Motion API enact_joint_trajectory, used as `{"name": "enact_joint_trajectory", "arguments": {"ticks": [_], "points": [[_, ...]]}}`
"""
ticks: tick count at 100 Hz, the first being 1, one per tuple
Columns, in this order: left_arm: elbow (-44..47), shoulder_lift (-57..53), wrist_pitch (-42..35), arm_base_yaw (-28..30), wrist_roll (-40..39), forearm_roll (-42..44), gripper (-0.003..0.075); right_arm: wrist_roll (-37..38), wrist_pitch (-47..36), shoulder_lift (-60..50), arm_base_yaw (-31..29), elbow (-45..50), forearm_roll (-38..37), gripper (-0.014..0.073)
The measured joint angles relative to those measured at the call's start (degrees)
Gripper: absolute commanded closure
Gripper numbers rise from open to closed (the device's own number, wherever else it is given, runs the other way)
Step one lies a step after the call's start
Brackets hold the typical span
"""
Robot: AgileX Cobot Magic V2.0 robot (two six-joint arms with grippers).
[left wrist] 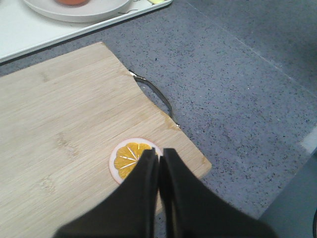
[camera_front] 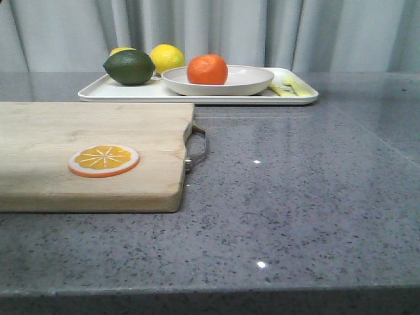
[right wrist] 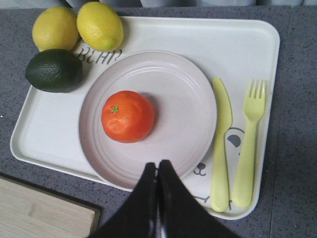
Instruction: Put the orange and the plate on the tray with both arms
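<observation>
The orange point(camera_front: 207, 69) lies in the off-white plate point(camera_front: 252, 82), and the plate stands on the white tray point(camera_front: 118, 92) at the back of the table. The right wrist view shows the orange point(right wrist: 127, 116) left of centre in the plate point(right wrist: 188, 114) on the tray point(right wrist: 237, 44). My right gripper point(right wrist: 157, 164) is shut and empty above the plate's near rim. My left gripper point(left wrist: 159, 152) is shut and empty above the flat orange slice point(left wrist: 128, 159) on the wooden board. The left wrist view catches the plate's edge point(left wrist: 104, 11). Neither gripper shows in the front view.
A wooden cutting board point(camera_front: 79, 131) with a metal handle point(camera_front: 199, 148) fills the left front, with the flat orange slice point(camera_front: 104, 160) on it. On the tray lie a green avocado point(camera_front: 128, 67), two lemons point(camera_front: 167, 58), and a yellow-green knife point(right wrist: 221, 144) and fork point(right wrist: 247, 144).
</observation>
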Motion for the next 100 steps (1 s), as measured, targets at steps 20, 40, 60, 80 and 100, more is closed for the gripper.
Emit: {"name": "enact_joint_trajectory", "arguments": {"ticks": [20,40,60,80,100], "points": [[0.0,0.0,1.0,0.0,0.0,0.0,0.0738,-0.7,0.0,-7.1,0.0,7.4,-0.6,0.0665],[0.0,0.0,1.1,0.0,0.0,0.0,0.0739,-1.9,0.0,-14.7,0.0,18.6,-1.7,0.0665],[0.0,0.0,1.1,0.0,0.0,0.0,0.0739,-3.8,0.0,-22.6,0.0,28.3,-2.1,0.0665],[0.0,0.0,0.1,0.0,-0.1,-0.6,0.0739,-5.5,-5.7,-32.0,0.0,41.4,-2.1,0.0665],[0.0,0.0,-0.7,0.0,-0.1,-0.7,0.0739,-6.2,-16.2,-43.4,0.0,57.4,-2.1,0.0665]]}}
